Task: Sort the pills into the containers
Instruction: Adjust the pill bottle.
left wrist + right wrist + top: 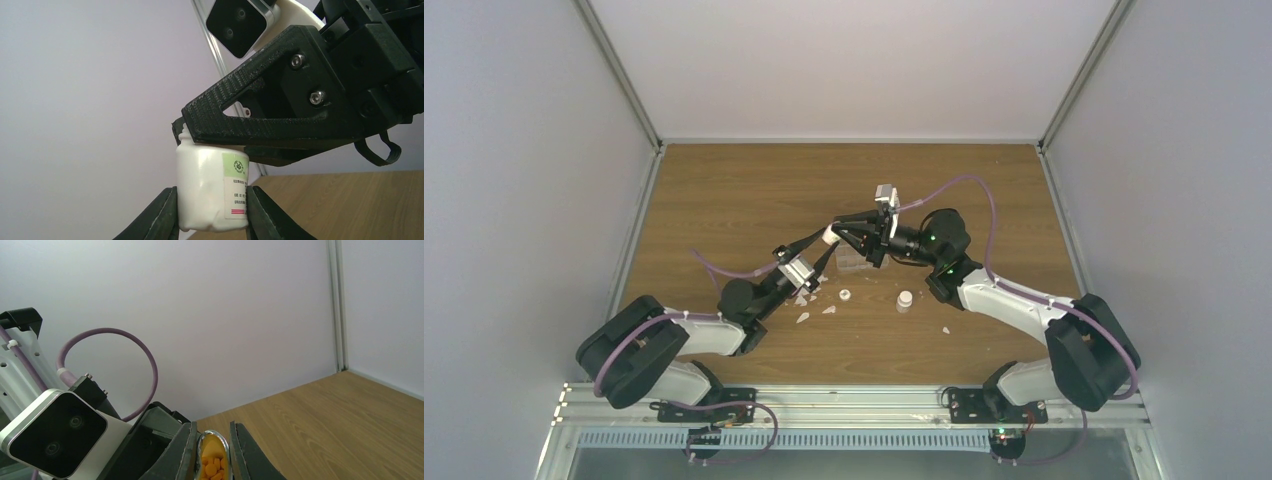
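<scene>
My two grippers meet in mid-air over the middle of the table. A white vial (205, 185) with a green and white label hangs between them. My left gripper (212, 192) is shut on the vial's lower body, one finger against each side. My right gripper (212, 427) is shut on the vial's open mouth (212, 440). Inside the mouth lie orange pills (212, 467). In the top view the vial (831, 236) shows as a white spot where the left gripper (827, 241) and right gripper (844, 228) join. The clear container (853, 263) lies on the wood just below them.
On the table in front of the container lie a white cap (845, 295), a small upright white vial (905, 300) and scattered white flakes (804, 318). Grey walls close in the wooden table (724, 190) on three sides.
</scene>
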You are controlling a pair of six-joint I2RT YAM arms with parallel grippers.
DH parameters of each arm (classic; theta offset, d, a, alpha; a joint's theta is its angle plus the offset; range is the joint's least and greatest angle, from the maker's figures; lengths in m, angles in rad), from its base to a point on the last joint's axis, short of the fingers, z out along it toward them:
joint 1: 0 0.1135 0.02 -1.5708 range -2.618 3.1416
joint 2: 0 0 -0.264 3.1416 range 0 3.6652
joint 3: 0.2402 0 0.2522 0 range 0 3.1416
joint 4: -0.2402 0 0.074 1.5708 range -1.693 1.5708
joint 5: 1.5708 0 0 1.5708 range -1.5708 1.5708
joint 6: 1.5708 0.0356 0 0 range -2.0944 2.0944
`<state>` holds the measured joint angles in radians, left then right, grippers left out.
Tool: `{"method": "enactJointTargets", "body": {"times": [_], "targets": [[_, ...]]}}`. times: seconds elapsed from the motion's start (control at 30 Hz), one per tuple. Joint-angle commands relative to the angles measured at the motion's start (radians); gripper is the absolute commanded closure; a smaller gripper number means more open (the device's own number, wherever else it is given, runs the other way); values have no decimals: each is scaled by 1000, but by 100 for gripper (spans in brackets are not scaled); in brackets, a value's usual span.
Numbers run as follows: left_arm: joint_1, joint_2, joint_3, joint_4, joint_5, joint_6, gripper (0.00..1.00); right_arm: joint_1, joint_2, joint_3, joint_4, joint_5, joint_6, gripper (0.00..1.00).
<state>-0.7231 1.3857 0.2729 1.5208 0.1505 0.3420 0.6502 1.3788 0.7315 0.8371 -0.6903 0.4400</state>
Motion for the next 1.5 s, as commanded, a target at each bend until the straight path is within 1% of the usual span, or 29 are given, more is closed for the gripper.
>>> {"method": "enactJointTargets", "body": {"times": [0.0, 0.23, 0.33, 0.4, 0.47, 0.5, 0.53, 0.6, 0.73, 0.83, 0.9, 0.97, 1.0, 1.13, 1.3, 1.47], "targets": [[-4, -24, -5, 294, 31, 38, 29, -4, -18, 18, 25, -2, 0, 90], [-4, -33, -9, 274, 46, 67, 32, -5, -1, 24, 17, 3, -3, 80], [-2, -41, -3, 231, 72, 97, 33, -6, 10, 31, 14, 5, 0, 78], [2, -46, -1, 204, 85, 114, 34, -8, 15, 34, 6, 6, -1, 75], [13, -49, -3, 186, 94, 120, 34, -11, 17, 35, 1, 11, -1, 59], [19, -50, -5, 181, 98, 119, 34, -12, 17, 33, -1, 15, -2, 49], [25, -50, -8, 181, 101, 117, 35, -14, 19, 31, -3, 18, 0, 42], [35, -48, -14, 176, 104, 113, 36, -14, 20, 27, -3, 26, 2, 32], [45, -31, -23, 182, 111, 104, 36, -15, 28, 27, -2, 24, 8, 29], [48, -18, -25, 182, 117, 101, 37, -15, 35, 31, -7, 25, 6, 23], [49, -11, -27, 178, 120, 104, 37, -16, 39, 33, -13, 30, 4, 15], [50, -6, -26, 163, 120, 105, 37, -19, 38, 34, -21, 36, 0, 2], [51, -4, -25, 153, 116, 104, 37, -21, 37, 38, -26, 39, -4, 1], [56, 27, -24, 134, 100, 90, 37, -41, 11, 39, -67, 56, -30, 0], [72, 74, -19, 114, 94, 66, 37, -80, -71, 21, -129, 99, -65, 0], [96, 123, -13, 110, 98, 46, 37, -86, -124, 15, -179, 139, -93, 0]]}}
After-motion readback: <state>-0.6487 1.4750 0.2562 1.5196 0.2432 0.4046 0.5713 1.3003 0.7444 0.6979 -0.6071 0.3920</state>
